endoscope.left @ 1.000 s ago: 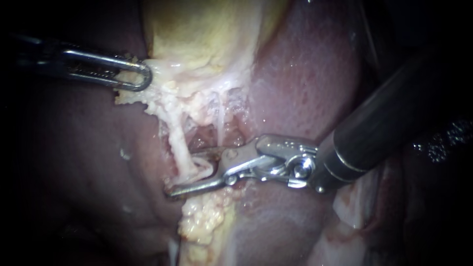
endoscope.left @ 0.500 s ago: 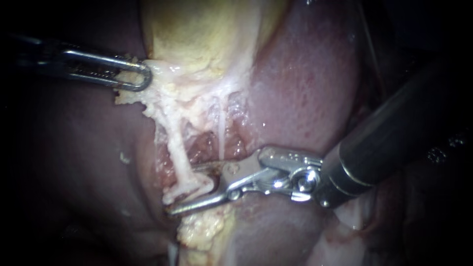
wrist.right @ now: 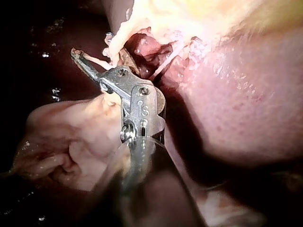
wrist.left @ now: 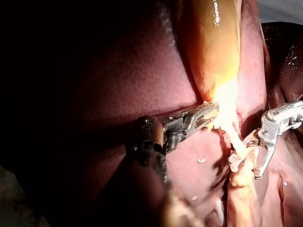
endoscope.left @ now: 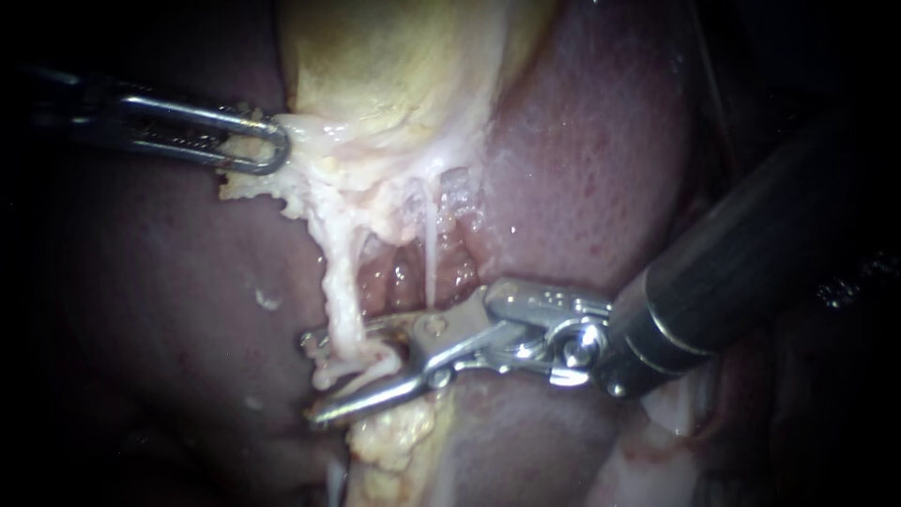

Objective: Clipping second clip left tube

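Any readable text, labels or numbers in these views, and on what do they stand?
Tiny engraved marks on the silver metal head of the right instrument, right wrist view: a letter "S" can be read.
Left instrument, yellowish gallbladder, dark red liver: no text.

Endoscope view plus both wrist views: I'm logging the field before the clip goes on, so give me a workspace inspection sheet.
Surface: liver, wet, bare beside the tubes.
Job's things: left tube stretched below the gallbladder; thinner right tube beside it.
Clutter: pale fleck on the liver.
Instruments: left instrument, jaws shut on the gallbladder's edge; right instrument, jaws open, left tube between them.
Cables: nothing seen.
Surroundings: dark; nothing seen.
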{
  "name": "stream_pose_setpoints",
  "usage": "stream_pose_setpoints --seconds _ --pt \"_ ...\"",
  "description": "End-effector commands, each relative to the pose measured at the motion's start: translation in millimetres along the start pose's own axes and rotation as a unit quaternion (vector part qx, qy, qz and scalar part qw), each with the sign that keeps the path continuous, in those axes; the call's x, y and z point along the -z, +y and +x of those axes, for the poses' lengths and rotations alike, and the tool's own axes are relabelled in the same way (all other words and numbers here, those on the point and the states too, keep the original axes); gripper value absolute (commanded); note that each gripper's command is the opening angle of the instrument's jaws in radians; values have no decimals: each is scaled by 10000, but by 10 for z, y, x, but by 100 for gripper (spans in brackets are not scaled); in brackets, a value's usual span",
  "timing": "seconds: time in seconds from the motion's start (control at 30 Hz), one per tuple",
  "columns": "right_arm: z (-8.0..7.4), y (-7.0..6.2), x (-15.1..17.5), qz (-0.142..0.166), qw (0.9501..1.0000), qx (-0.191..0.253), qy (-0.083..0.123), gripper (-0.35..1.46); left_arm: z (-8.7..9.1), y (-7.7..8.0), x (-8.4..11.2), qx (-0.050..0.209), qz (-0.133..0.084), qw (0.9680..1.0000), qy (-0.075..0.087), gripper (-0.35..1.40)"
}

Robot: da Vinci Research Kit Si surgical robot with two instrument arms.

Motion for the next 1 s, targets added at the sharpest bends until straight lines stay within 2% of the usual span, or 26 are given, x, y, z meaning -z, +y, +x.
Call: stream_pose_setpoints --seconds 0.03,0.37,0.53,0.87,1.0 --pt "0 -2 1 9 10000 4 -2 47 0 0 0 -1 -2 10000 0 -35" --pt "6 -28 1 110 9999 1 -24 43 0 0 0 -1 -3 10000 0 -35" --pt "10 -31 1 120 9999 -8 -19 36 0 0 0 -1 -3 10000 0 -35" --pt "10 -31 6 142 9999 -11 -23 7 0 0 0 -1 -4 10000 -1 -35" --pt "10 -32 8 149 9999 -10 -25 -20 0 0 0 -1 -3 10000 -1 -35"
